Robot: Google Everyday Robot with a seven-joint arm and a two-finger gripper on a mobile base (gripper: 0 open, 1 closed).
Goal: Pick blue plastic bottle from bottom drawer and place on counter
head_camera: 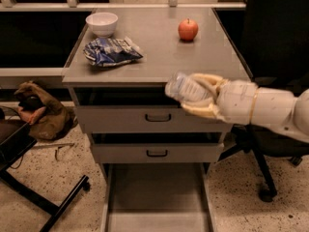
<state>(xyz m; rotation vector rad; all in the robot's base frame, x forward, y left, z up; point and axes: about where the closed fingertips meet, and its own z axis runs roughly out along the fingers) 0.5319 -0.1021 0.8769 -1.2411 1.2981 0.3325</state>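
My gripper (198, 95) comes in from the right on a white arm and is shut on the blue plastic bottle (185, 87). The bottle is clear and pale, lies sideways with its end pointing left, and hangs in front of the counter's front edge, level with the top drawer gap. The counter (159, 52) is the grey cabinet top just behind it. The bottom drawer (157, 197) is pulled open below, its flat grey floor bare.
On the counter stand a white bowl (102, 23), a blue-and-white snack bag (111, 50) and a red apple (188, 30). Two shut grey drawers with black handles (158, 117) sit under the counter. A brown bag (41, 112) lies left; a chair base (263, 178) stands right.
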